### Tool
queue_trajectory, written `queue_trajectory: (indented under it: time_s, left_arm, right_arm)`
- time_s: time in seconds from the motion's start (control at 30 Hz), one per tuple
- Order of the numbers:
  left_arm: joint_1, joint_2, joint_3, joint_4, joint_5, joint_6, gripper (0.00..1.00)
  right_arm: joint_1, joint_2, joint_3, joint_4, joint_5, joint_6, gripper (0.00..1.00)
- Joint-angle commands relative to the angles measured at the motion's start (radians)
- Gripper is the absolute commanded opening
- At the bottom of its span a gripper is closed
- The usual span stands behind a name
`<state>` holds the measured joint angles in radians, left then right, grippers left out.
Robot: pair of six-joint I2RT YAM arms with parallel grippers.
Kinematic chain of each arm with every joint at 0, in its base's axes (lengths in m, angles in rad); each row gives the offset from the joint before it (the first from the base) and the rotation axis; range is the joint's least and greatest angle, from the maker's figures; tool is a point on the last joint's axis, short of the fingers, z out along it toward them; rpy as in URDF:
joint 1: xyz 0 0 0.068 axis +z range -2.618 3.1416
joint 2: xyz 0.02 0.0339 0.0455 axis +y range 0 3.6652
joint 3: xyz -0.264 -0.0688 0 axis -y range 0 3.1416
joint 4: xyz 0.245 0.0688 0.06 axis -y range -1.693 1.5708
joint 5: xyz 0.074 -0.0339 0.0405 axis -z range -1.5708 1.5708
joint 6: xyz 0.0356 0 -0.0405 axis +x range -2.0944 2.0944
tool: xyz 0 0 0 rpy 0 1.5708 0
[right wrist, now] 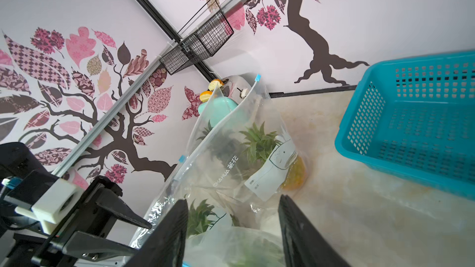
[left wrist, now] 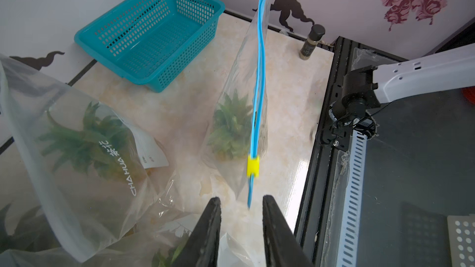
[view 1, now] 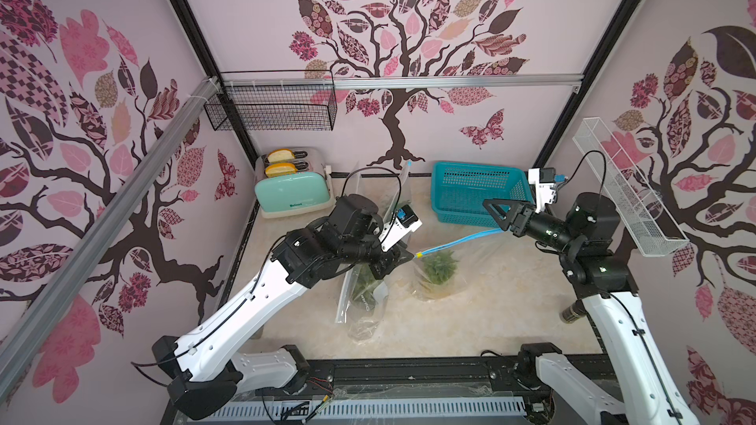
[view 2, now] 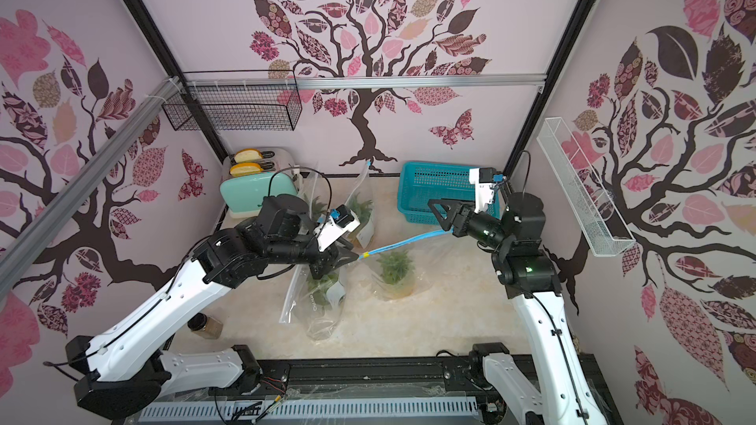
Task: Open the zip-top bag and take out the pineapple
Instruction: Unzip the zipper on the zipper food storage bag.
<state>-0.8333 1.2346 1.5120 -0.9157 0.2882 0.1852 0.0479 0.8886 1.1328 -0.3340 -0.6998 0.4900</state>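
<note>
In both top views the zip-top bag (view 1: pixel 466 267) rests on the marbled surface (view 1: pixel 470 320) between the two arms, with the pineapple (view 1: pixel 439 268) inside it, leaves up. Its blue zip strip (view 1: pixel 458 243) runs through the air from the left end effector (view 1: pixel 403 257) to the right end effector (view 1: pixel 493 212). A yellow slider (view 1: pixel 419 255) sits at the end nearest the left one. A teal basket (view 1: pixel 478 194) stands behind the right end effector and a toaster (view 1: pixel 292 194) stands in the far corner. A second bag (view 1: pixel 364 292) lies under the left arm.

In the left wrist view the left end effector (left wrist: pixel 241 199) has its jaws apart. The tip of the zip strip (left wrist: pixel 259 86) hangs in the gap just ahead of the fingertips (left wrist: pixel 267 201), and neither seems to touch it. The pineapple (left wrist: pixel 231 129) shows through the clear plastic beyond the slider (left wrist: pixel 253 166). A small bottle (left wrist: pixel 311 42) stands by the wall.

In the right wrist view the right end effector (right wrist: pixel 232 199) is spread wide, with clear plastic lying between its jaws. I cannot tell whether they touch it. A printed bag (right wrist: pixel 257 155) holding another pineapple stands beyond, near the basket (right wrist: pixel 411 129).
</note>
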Motion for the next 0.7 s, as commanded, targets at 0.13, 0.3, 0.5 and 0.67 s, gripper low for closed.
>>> queue_trajectory:
  time_s: [0.13,0.3,0.5,0.67]
  left_arm:
    - [0.005,0.057,0.136,0.061,0.043,0.034,0.42]
    - [0.023,0.230,0.314,0.020,0.077,0.058,0.43]
    - [0.229,0.482,0.520,-0.023,0.349,-0.079,0.41]
    - [0.222,0.531,0.438,-0.047,0.400,-0.038,0.39]
  right_arm:
    - [0.041,-0.029,0.170,-0.415,0.163,0.085,0.60]
    - [0.044,-0.092,0.157,-0.587,0.191,0.120,0.60]
    - [0.046,-0.254,-0.121,-0.580,0.158,0.243,0.60]
    - [0.048,-0.336,-0.252,-0.571,0.126,0.291,0.61]
